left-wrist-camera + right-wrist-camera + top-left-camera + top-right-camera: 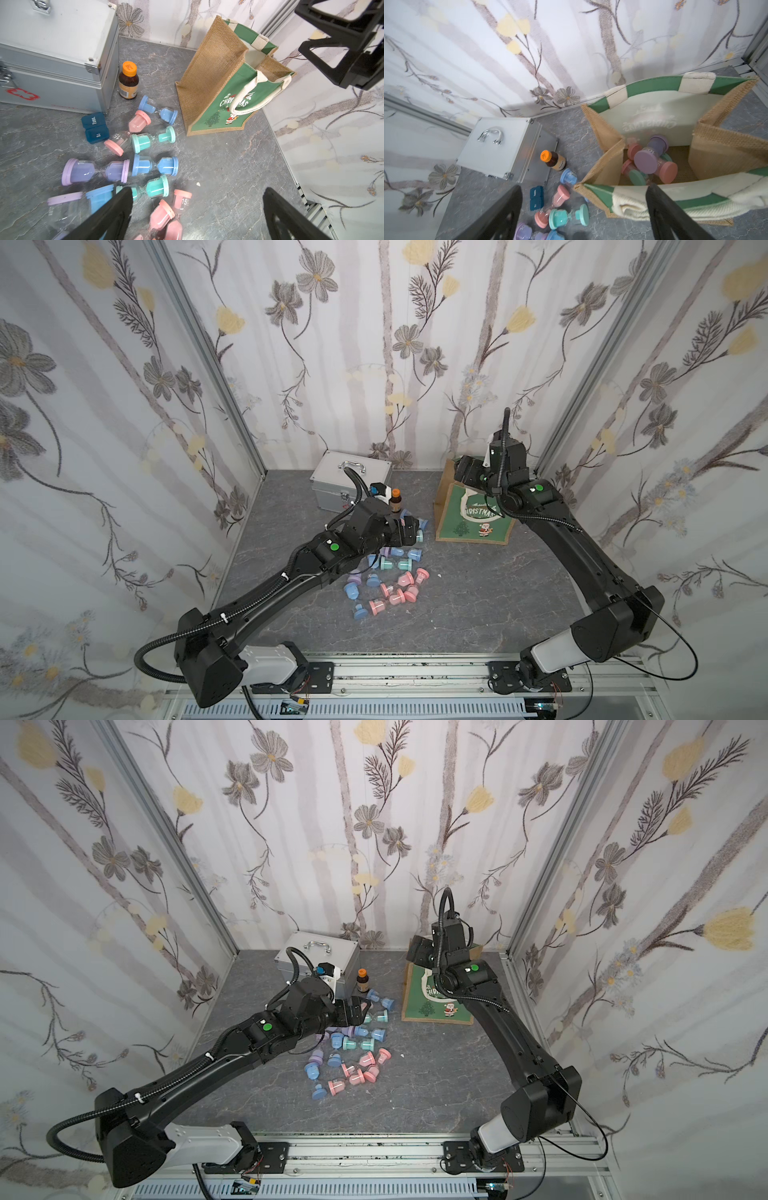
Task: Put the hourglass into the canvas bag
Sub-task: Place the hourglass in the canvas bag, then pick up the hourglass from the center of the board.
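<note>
On grey table, canvas bag holds purple hourglass; right gripper (released) hovers above.

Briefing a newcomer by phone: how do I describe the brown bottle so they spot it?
Find the silver metal case at the back of the grey table. By its corner stands the small brown bottle. Unlike the pastel hourglasses lying nearby, it is upright and orange-capped.
</note>
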Controlling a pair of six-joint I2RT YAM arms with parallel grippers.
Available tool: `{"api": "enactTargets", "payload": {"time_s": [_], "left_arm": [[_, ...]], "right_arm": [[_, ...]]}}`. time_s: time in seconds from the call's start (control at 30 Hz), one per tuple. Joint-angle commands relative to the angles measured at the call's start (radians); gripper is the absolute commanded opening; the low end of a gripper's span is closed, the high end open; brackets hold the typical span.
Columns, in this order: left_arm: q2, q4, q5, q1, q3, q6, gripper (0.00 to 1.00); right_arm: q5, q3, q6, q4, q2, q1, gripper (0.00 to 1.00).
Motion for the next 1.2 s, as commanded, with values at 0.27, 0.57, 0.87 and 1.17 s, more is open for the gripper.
{"api": "enactTargets", "payload": {"time_s": [0.27, 0.57, 0.87, 1.17], "left_arm": [[-0.142, -0.120, -0.023, 0.002, -0.124, -0.020, 1.00], [-0.202, -0.170, -0.020, 0.002, -0.200, -0.054, 1.00], [-0.229, -0.182, -0.007, 0.002, -0.254, -0.083, 1.00], [-0.260, -0.179, -0.018, 0.002, -0.296, -0.098, 1.00]], "right_arm": [[0.132, -0.247, 0.025, -0.032, -0.108, 0.280, 0.92], [0.086, -0.428, 0.216, 0.005, -0.066, 0.475, 0.91], [0.032, -0.581, 0.423, 0.138, 0.022, 0.577, 0.88], [0.095, -0.634, 0.494, 0.165, 0.090, 0.603, 0.84]]}}
